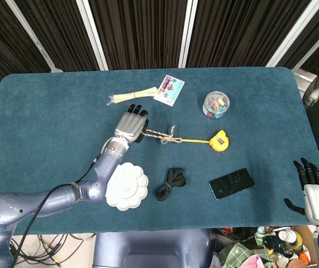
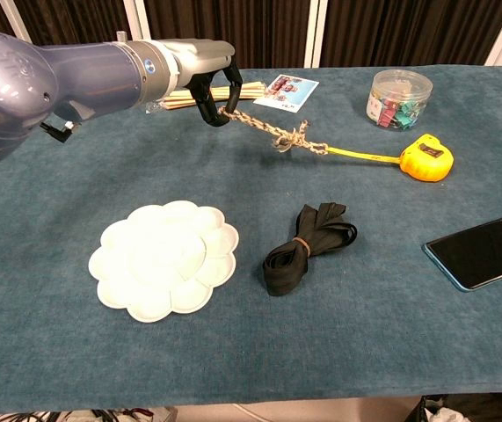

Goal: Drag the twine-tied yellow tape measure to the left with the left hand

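The yellow tape measure (image 1: 220, 140) (image 2: 425, 157) lies right of the table's middle, its tape pulled out leftward and knotted to a braided twine (image 1: 160, 135) (image 2: 264, 128). My left hand (image 1: 131, 124) (image 2: 205, 77) is over the twine's left end, fingers curled around it; in the chest view the twine rises taut from the knot into the fingers. My right hand (image 1: 313, 186) rests off the table's right front corner, fingers spread and holding nothing.
A white flower-shaped palette (image 1: 127, 186) (image 2: 166, 260) sits under the left forearm. A black strap bundle (image 1: 171, 183) (image 2: 308, 245) and a phone (image 1: 232, 183) (image 2: 486, 249) lie in front. A clip jar (image 1: 216, 105) (image 2: 398, 98), a photo card (image 1: 169, 89) and sticks (image 1: 131, 96) lie behind.
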Tool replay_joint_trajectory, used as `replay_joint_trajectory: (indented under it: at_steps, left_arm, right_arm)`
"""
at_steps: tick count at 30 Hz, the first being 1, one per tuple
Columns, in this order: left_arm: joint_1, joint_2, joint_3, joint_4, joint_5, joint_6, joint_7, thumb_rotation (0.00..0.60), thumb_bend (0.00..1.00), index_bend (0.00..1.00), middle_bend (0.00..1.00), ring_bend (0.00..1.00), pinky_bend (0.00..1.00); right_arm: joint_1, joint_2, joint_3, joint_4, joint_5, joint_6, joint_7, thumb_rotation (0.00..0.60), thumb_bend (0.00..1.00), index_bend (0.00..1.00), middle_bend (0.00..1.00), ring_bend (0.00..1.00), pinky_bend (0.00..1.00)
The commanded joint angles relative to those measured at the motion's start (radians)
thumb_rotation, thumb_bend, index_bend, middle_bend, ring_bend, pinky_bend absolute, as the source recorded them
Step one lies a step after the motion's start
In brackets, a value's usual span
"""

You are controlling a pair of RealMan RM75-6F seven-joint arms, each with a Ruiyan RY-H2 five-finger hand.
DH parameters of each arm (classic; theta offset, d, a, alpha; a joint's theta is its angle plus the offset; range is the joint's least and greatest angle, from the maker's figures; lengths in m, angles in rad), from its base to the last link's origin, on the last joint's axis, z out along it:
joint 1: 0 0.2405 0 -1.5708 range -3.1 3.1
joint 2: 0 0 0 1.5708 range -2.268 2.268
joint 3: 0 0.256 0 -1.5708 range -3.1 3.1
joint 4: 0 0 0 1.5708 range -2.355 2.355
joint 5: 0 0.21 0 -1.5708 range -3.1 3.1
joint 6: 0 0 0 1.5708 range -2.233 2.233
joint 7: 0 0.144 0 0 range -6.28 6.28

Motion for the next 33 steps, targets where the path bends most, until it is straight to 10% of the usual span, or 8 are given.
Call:
replay_joint_trajectory:
  at_steps: [1,33]
  left_arm:
    - [-0.002,0.007,0.005,-0.013,-0.007,0.006,0.007,0.600,0.48,0.65,0.18,0.00,0.00]
    - [0.023,0.074,0.039,-0.101,0.016,0.058,0.002,0.600,0.49,0.66,0.18,0.00,0.00]
  right_arm:
    - [0.000,0.000,-0.001,0.000,-0.001,0.000,0.000,0.600,0.07,0.01,0.00,0.06,0.16]
    - [-0.004,0.004,-0.002,0.006,-0.007,0.007,0.004,0.600,0.07,0.01,0.00,0.06,0.16]
